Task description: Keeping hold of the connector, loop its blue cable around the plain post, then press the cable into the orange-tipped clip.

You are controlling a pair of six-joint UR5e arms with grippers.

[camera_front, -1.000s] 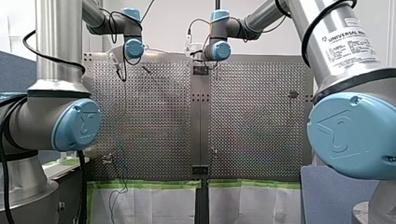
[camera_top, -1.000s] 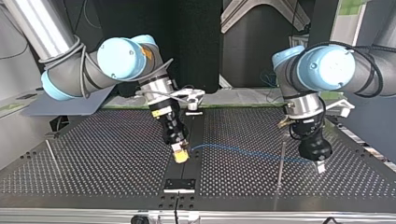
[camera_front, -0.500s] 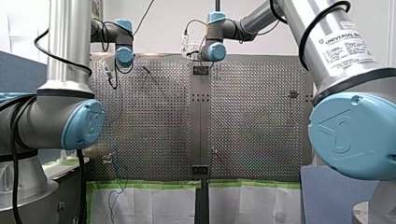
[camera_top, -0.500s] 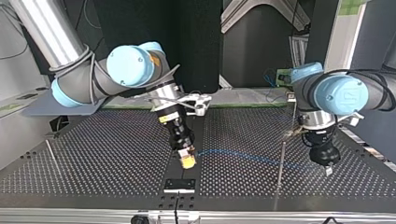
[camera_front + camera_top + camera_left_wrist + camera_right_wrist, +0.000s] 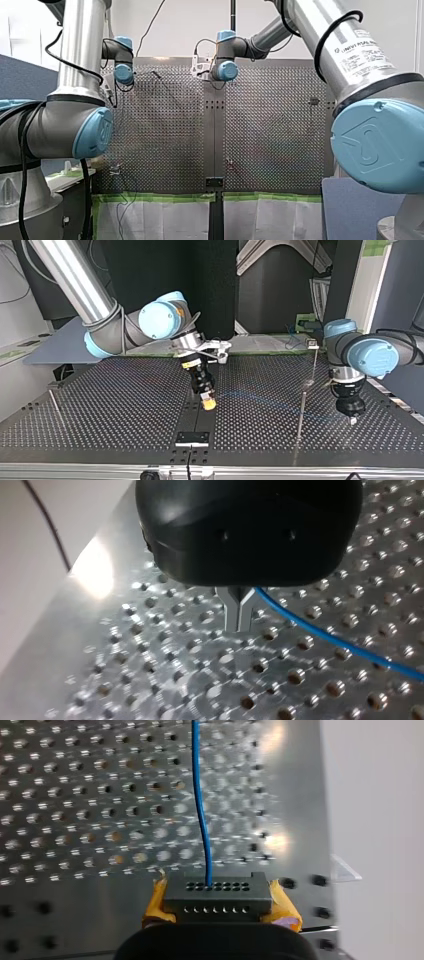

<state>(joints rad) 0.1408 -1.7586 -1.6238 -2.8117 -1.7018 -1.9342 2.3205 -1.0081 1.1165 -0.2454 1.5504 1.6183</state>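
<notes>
While both arms have drifted toward 3 o'clock in the top view over the last second, the loop itself has not begun. My right gripper (image 5: 208, 404) is clamped on the connector (image 5: 217, 896), with a yellow pad on either side of it. It now sits near the middle of the table (image 5: 100, 410), a little further from the camera than it was. From it the cable (image 5: 196, 780) runs toward 3 o'clock, low over the holes, and crosses the post (image 5: 301, 412); I cannot tell on which side, or whether it touches. At 3 o'clock of the post, my left gripper (image 5: 353, 419) has its metal fingers (image 5: 234, 615) pressed together. The cable passes right beside them and leaves toward 4 o'clock in the left wrist view, and I cannot tell whether it is pinched. I judge that the shift has carried the cable's span across the post, ready for wrapping. I cannot pick out the clip.
</notes>
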